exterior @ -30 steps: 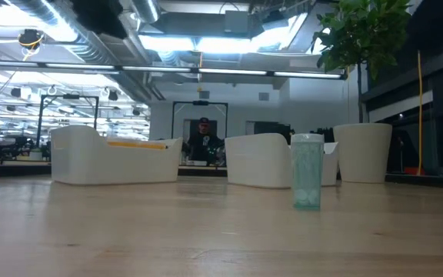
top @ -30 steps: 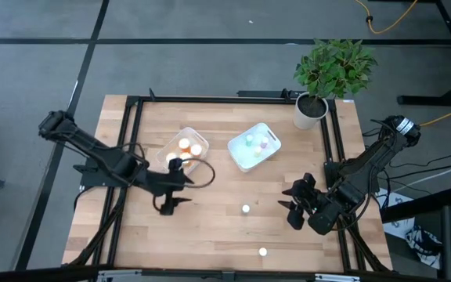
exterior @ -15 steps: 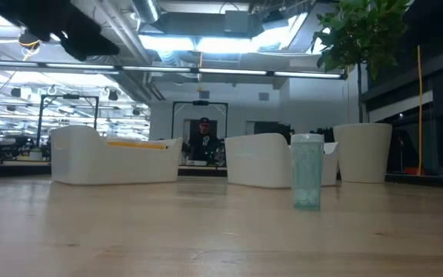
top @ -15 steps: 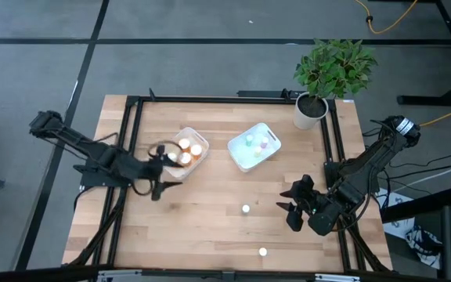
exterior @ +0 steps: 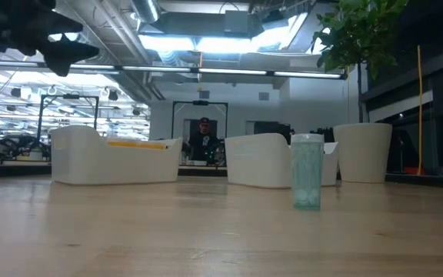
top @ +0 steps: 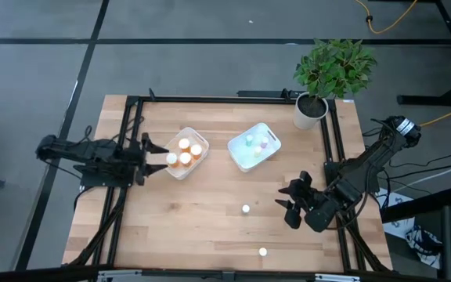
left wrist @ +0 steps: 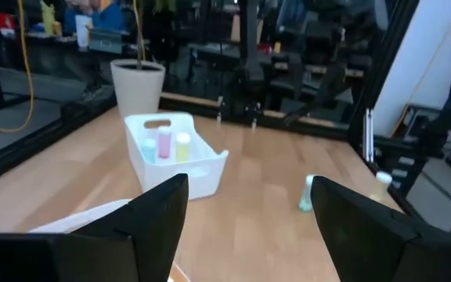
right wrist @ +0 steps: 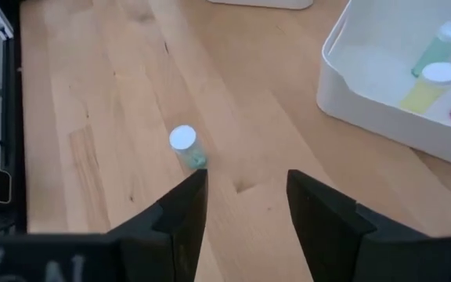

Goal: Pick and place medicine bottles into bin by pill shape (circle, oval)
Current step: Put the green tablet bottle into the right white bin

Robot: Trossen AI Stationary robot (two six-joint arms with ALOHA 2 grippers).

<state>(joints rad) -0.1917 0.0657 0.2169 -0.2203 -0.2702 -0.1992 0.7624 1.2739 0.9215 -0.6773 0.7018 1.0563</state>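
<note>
A pale green bottle [top: 246, 209] with a white cap stands alone mid-counter, bare wood around it; the right claw [top: 290, 205] nearby, spread, empty; the left claw [top: 152, 153] spread too.

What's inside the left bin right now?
The left bin holds four orange bottles with pale caps, standing upright. Whether anything lies beneath or between them cannot be seen.

Bright overhead lighting, soft shadows, wrist views perhaps blurred
</note>
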